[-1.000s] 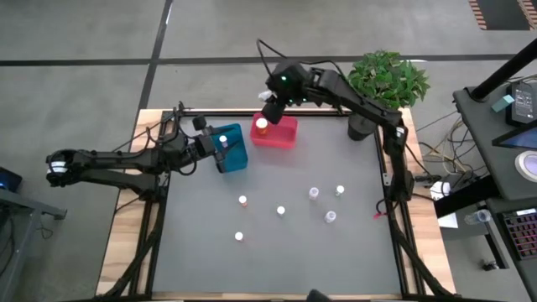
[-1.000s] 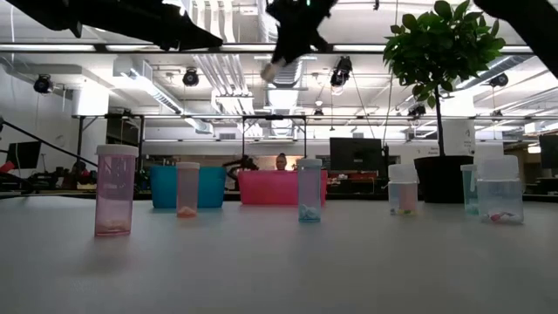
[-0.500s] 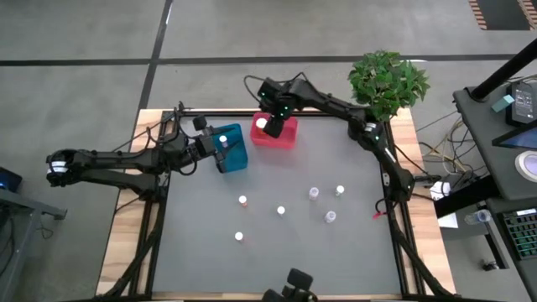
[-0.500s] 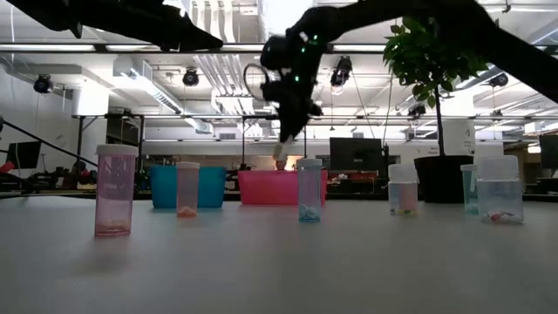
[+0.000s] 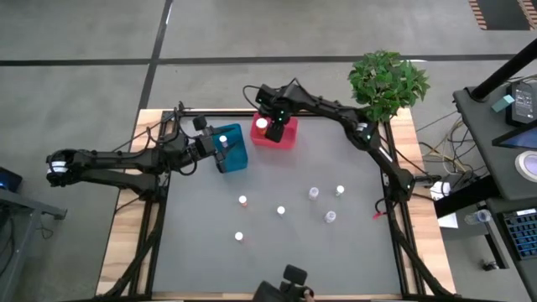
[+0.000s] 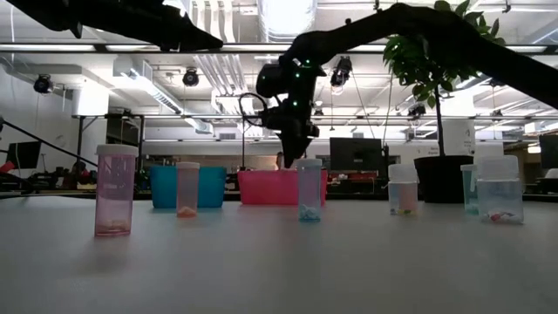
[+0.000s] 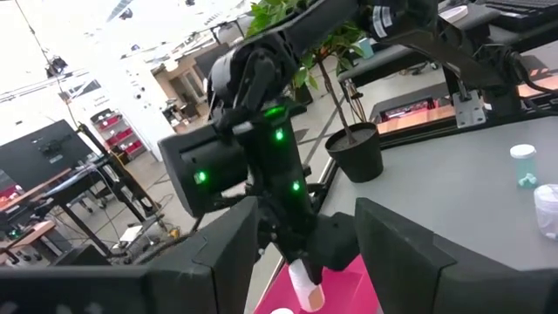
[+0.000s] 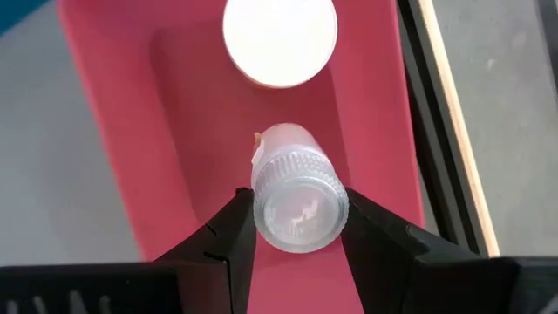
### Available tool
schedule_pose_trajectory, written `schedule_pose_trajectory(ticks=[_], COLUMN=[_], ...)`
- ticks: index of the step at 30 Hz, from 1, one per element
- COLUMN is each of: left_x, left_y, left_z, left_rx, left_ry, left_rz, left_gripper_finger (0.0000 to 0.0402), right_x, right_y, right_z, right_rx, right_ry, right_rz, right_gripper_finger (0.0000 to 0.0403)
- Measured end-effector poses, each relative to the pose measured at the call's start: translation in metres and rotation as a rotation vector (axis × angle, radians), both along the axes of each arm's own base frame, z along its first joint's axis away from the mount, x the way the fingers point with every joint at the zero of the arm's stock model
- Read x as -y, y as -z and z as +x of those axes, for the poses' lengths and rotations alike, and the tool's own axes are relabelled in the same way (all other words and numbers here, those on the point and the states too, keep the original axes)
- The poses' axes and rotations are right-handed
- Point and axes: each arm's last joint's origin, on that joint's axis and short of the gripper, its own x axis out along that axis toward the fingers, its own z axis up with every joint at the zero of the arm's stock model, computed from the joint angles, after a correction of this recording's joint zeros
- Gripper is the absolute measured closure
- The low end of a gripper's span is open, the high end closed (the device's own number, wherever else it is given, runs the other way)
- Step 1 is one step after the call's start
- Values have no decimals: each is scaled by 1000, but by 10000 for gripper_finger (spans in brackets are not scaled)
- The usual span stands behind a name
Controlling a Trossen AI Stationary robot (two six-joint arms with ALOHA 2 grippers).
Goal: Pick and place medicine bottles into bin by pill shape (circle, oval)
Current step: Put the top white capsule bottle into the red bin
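The table [image 5: 277,243] carried two bins along its far edge, a blue bin [image 5: 236,151] and a red bin [image 5: 284,137] side by side; six small bottles stood loose on the grey top nearer the front, three toward the left arm's side and three [image 5: 313,194] toward the right arm's side. The right arm reached across from the far right corner, bent over the red bin, its gripper [image 8: 295,228] pointing down into it; the right wrist view showed the two fingers [image 8: 228,237] pinching a small whitish bottle [image 8: 296,187] by its ribbed cap, body hanging over the red floor, beside a white-capped bottle [image 8: 279,35] already standing inside. The left arm lay stretched along the left side, its gripper [image 5: 216,149] at the blue bin, fingers spread with nothing between them. The held bottle looked light and stiff; smooth plastic could slip, so the ribbed cap seemed the surest place to grip; released from that low height it would probably land without harm, though it might topple.
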Motion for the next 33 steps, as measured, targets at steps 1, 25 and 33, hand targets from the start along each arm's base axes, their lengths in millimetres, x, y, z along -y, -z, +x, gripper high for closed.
schedule_pose_trajectory(ticks=[1, 25, 33], left_x=[0, 0, 0], left_y=[0, 0, 0], left_z=[0, 0, 0], left_rx=[0, -1, -1], left_ry=[0, 0, 0], left_rz=[0, 0, 0], left_gripper_finger=[226, 226, 226], right_x=[1, 2, 1], right_y=[2, 11, 12], right_z=[1, -7, -13], right_rx=[0, -99, -151], right_ry=[1, -55, -77], right_rz=[0, 36, 62], right_gripper_finger=[266, 266, 266])
